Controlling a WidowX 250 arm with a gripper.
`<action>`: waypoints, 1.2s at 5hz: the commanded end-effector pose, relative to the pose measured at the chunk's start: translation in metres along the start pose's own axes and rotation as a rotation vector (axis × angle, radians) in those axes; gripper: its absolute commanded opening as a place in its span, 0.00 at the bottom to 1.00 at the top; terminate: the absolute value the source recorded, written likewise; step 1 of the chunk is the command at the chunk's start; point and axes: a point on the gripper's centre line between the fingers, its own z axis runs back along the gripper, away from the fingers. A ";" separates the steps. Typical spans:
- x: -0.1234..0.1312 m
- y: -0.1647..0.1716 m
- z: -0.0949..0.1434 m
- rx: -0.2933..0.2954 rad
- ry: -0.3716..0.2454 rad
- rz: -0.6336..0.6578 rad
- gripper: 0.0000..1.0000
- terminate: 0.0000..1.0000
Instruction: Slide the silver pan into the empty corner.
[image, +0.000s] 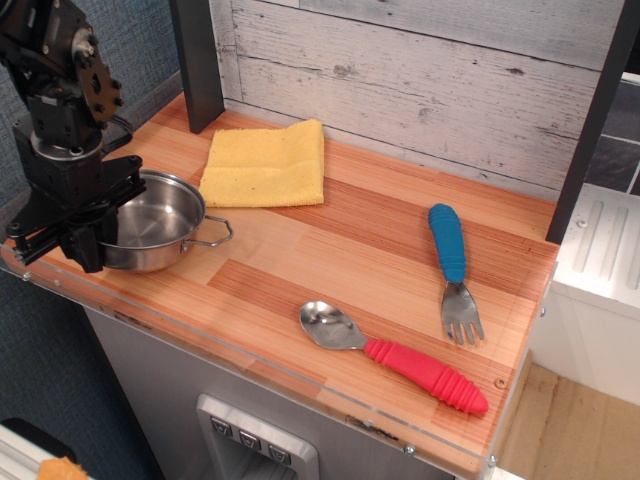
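Observation:
The silver pan (155, 222) stands upright at the front-left end of the wooden table, one wire loop handle pointing right. It sits in the empty corner (125, 287), close to the clear plastic rim. My black gripper (88, 235) reaches down over the pan's left rim, with one finger inside the bowl and one outside, shut on that rim. The pan's left handle is hidden behind the gripper.
A folded yellow cloth (265, 163) lies behind the pan at the back left. A red-handled spoon (400, 356) lies near the front edge, and a blue-handled fork (453, 268) lies to the right. A dark post (198, 60) and a plank wall close off the back.

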 end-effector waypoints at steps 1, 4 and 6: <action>-0.001 -0.004 -0.003 -0.028 -0.021 0.004 0.00 0.00; 0.000 0.005 -0.003 0.021 -0.020 0.021 1.00 0.00; -0.002 0.009 0.012 0.030 -0.013 0.028 1.00 0.00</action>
